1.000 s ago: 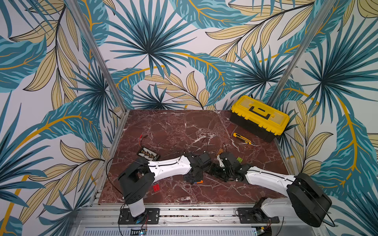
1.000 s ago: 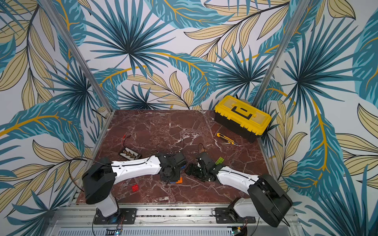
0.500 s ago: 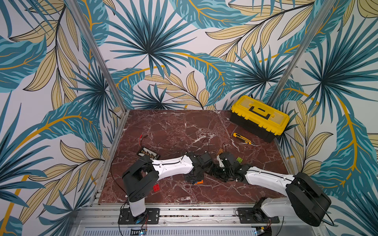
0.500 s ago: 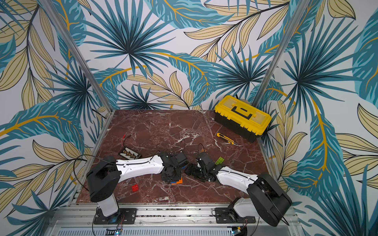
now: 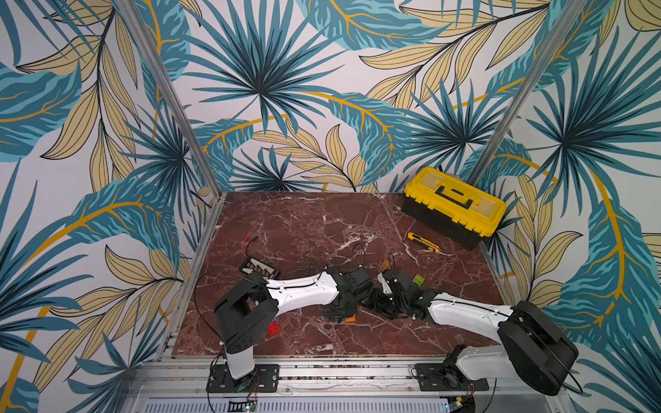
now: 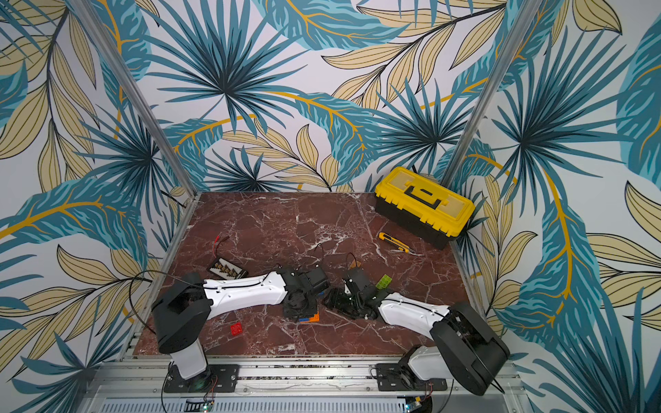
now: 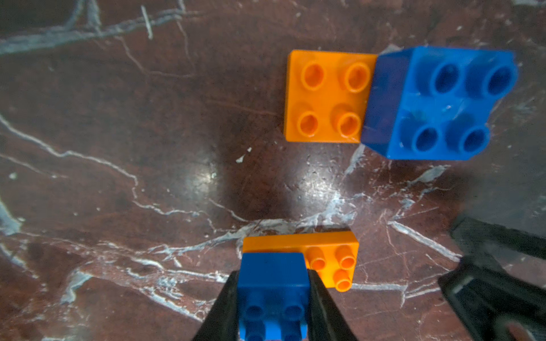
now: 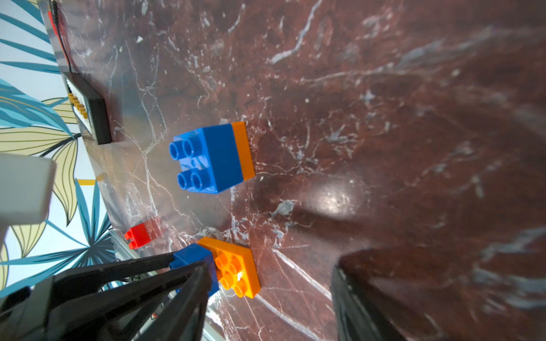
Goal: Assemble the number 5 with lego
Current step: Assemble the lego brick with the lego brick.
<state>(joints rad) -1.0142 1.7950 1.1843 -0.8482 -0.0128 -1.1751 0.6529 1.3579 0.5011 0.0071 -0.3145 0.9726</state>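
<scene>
In the left wrist view, the left gripper (image 7: 273, 279) pinches a blue square brick (image 7: 271, 265) at bottom centre, probably to seat it on half of an orange oblong (image 7: 332, 259) as one stroke of the 5. A matching blue-on-orange pair (image 7: 437, 103) lies upper right. I cannot tell how the right gripper (image 7: 478, 262) stands. The yellow toolbox (image 5: 454, 203) is lidded, so its contents are hidden.

No legible text, brand, number or sign in any view — lego (image 7: 325, 97) surfaces show none readable.
</scene>
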